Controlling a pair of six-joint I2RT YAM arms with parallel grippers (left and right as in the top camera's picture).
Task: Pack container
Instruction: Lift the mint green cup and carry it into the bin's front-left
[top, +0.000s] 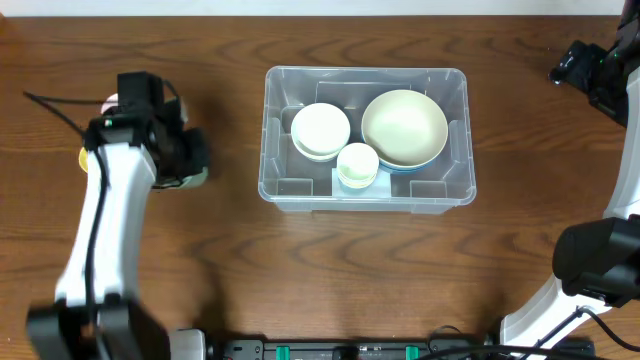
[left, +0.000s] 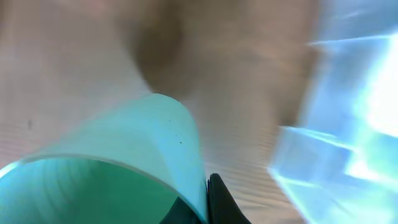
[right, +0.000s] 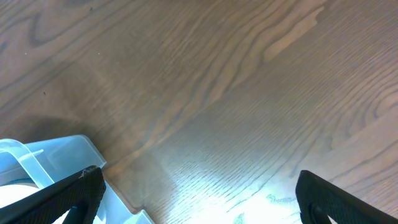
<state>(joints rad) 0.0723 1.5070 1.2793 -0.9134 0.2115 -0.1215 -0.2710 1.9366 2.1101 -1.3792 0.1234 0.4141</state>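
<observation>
Brown wood-grain table (top: 330, 270) fills the overhead view, and the container (top: 365, 71) sits at its middle, long side running left to right. Inside it lie a white bowl (top: 320, 130) at the left, a wide cream bowl (top: 404, 128) at the right, and a small pale cup (top: 357, 163) in front, touching both.

The left gripper (top: 188, 165) hangs over the table to the container's left, apart from it. Its wrist view (badly blurred) shows a mint-green cup (left: 124, 143) pinched at the rim, with one black finger (left: 217, 202) against the outer wall.

The right gripper (right: 199, 190) is at the far right corner, its fingers spread wide and holding nothing, with a corner of the container low in its view.
</observation>
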